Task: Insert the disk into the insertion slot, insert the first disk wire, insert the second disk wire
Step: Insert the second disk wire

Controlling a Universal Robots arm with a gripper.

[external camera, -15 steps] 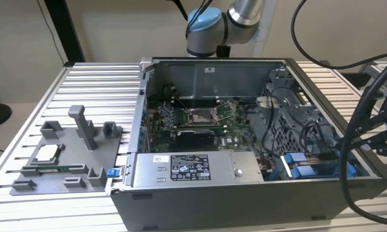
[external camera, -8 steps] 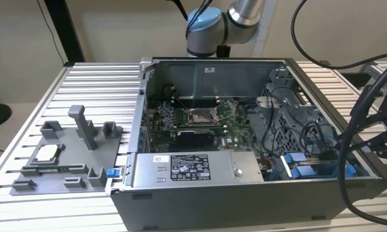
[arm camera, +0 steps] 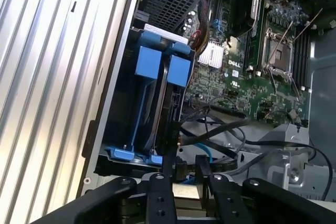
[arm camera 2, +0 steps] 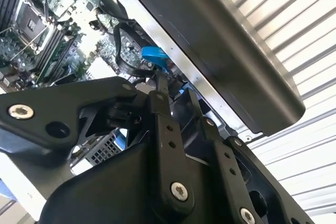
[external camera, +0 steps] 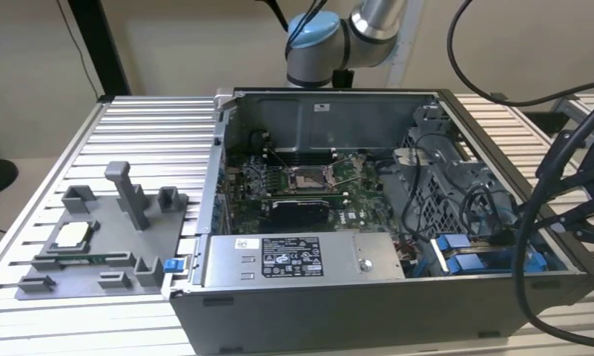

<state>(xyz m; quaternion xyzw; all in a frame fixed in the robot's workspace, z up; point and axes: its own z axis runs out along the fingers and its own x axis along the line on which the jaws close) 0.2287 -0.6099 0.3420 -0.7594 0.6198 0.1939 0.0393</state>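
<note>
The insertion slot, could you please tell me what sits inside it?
Inside the insertion slot sits the disk, edge-on in its blue carrier. Its label face is hidden, and its far end is covered by wires.

The arm's silver and light-blue joint [external camera: 322, 37] stands at the table's far edge, and a black wrist assembly [external camera: 593, 185] hangs at the exterior view's right. In both wrist views the black tool [arm camera: 184, 174] points forward, with its linkage bars angled inward. Its two slim fingers [arm camera: 167, 153] stand close together with only a narrow gap between them.
</note>
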